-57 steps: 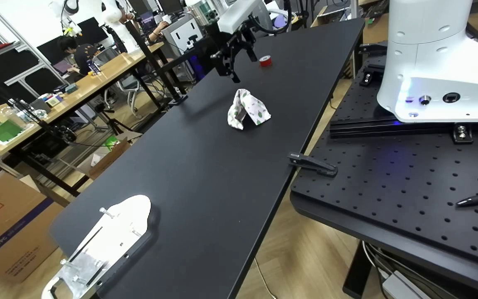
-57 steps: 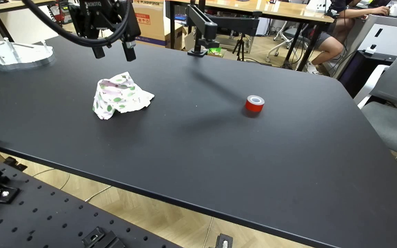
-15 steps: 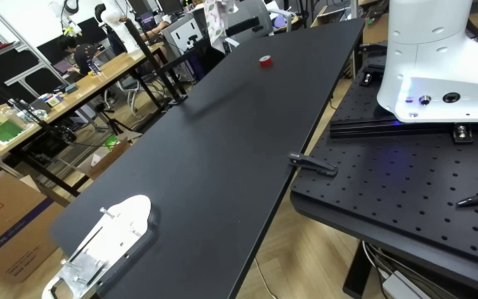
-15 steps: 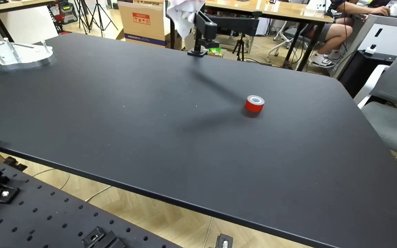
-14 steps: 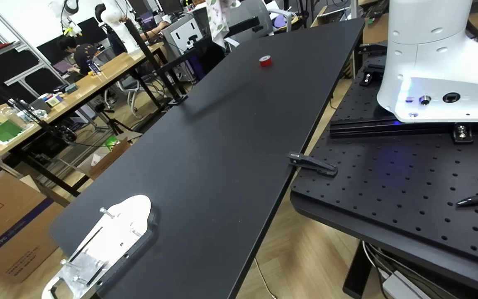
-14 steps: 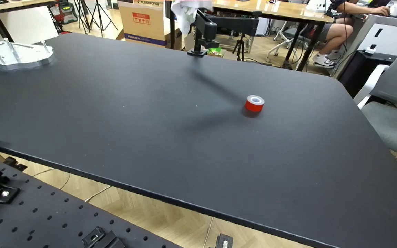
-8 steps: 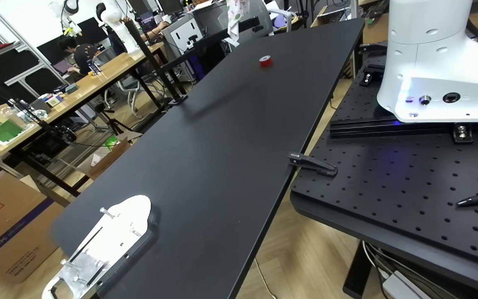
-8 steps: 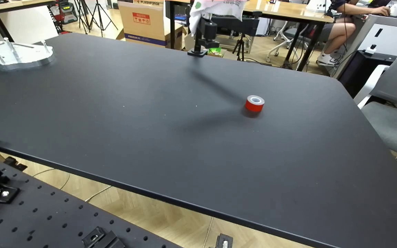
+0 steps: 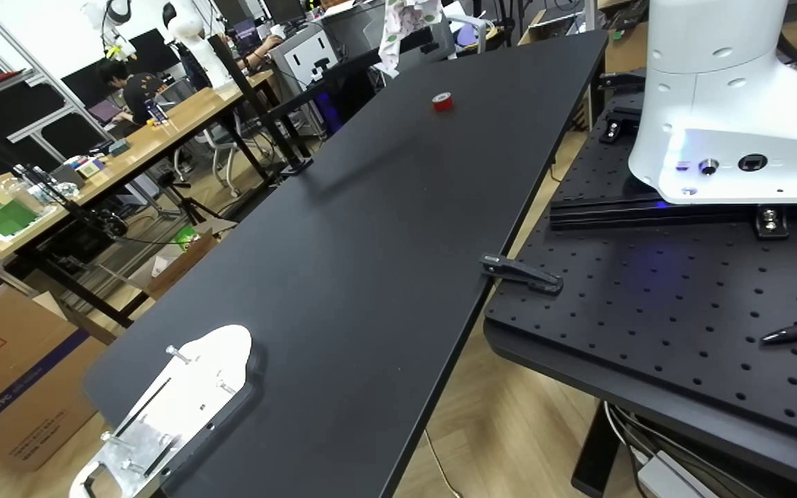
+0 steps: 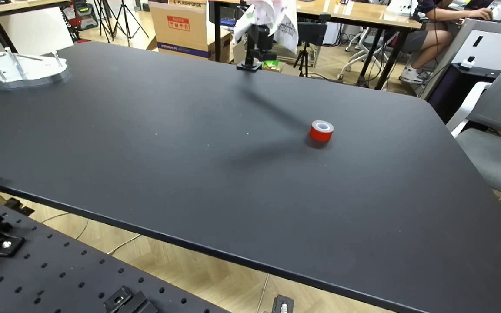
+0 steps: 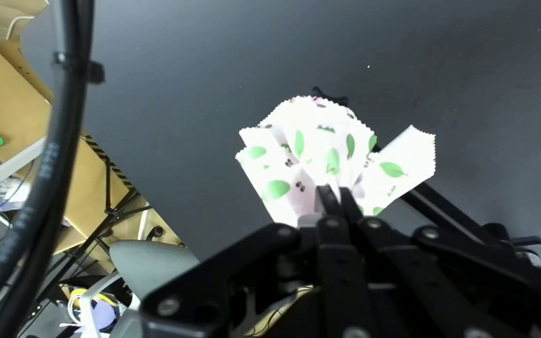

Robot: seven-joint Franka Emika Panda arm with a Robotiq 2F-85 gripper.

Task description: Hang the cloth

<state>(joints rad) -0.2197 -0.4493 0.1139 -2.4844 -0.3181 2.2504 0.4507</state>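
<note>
A white cloth (image 11: 327, 136) with green leaf prints hangs from my gripper (image 11: 334, 188), whose fingers are shut on a gathered part of it. In both exterior views the cloth (image 9: 405, 21) (image 10: 286, 28) shows at the top edge, off the table, while the gripper is out of frame. A black jointed arm on a post (image 10: 261, 39) stands at the table's far edge. Folds of cloth appear on both sides of its elbow and cover part of the bar. From the wrist view, the black bar (image 11: 444, 206) passes beneath the cloth; whether they touch I cannot tell.
A red tape roll (image 10: 321, 131) sits on the black table (image 10: 189, 182). At the table's other end lies a pale board with upright pegs (image 9: 198, 380). A grey chair (image 10: 494, 113) stands beyond the table edge, and a clip (image 9: 521, 272) lies at the near edge.
Earlier the cloth lay on the table under the open gripper; it is now gripped and lifted. Over the last second it moved right in both exterior views, spreading around the black arm's elbow.
</note>
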